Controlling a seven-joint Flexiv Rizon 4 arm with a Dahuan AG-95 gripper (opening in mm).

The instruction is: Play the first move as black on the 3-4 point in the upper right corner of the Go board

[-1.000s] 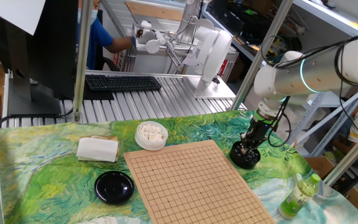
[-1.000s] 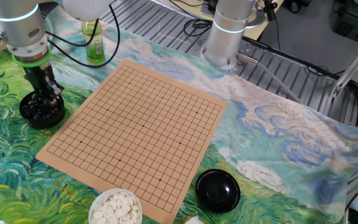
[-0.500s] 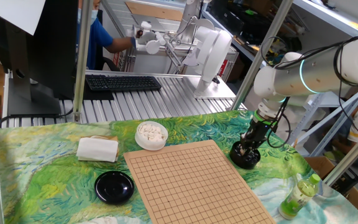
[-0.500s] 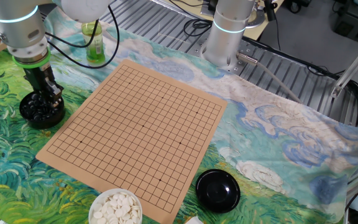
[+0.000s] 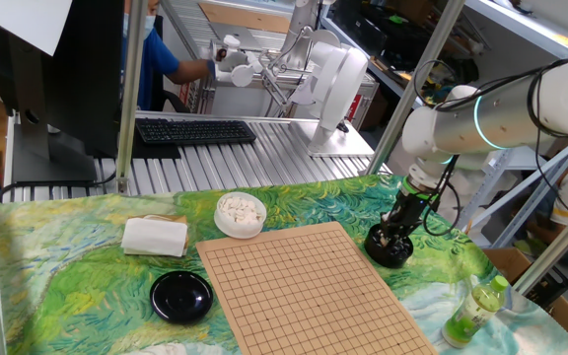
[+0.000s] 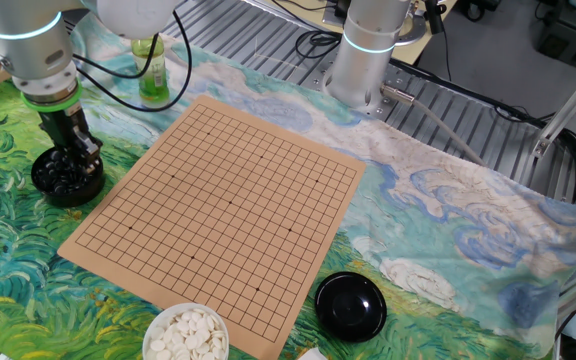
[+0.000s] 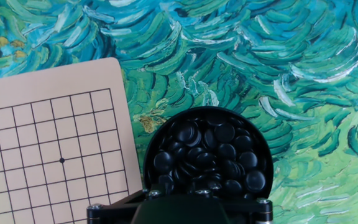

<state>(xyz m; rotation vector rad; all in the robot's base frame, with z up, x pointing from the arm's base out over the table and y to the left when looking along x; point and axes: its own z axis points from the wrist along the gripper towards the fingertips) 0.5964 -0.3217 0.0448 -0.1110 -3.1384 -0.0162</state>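
A black bowl [image 5: 388, 248] full of glossy black stones [image 7: 207, 152] stands on the cloth just off one corner of the wooden Go board [image 5: 304, 286]. My gripper [image 5: 393, 235] reaches down into the bowl, with its fingertips among the stones; it also shows in the other fixed view [image 6: 69, 160]. The hand view shows only the gripper's dark body at the bottom edge, and the fingertips are hidden. The board [image 6: 228, 200] carries no stones. Its corner with a star dot [image 7: 61, 160] lies left of the bowl in the hand view.
A white bowl of white stones [image 5: 240, 213] stands at the board's edge. A black lid [image 5: 181, 295], a folded white cloth [image 5: 154, 236] and a green bottle [image 5: 473, 311] are on the painted tablecloth. The robot base [image 6: 363, 60] stands behind the board.
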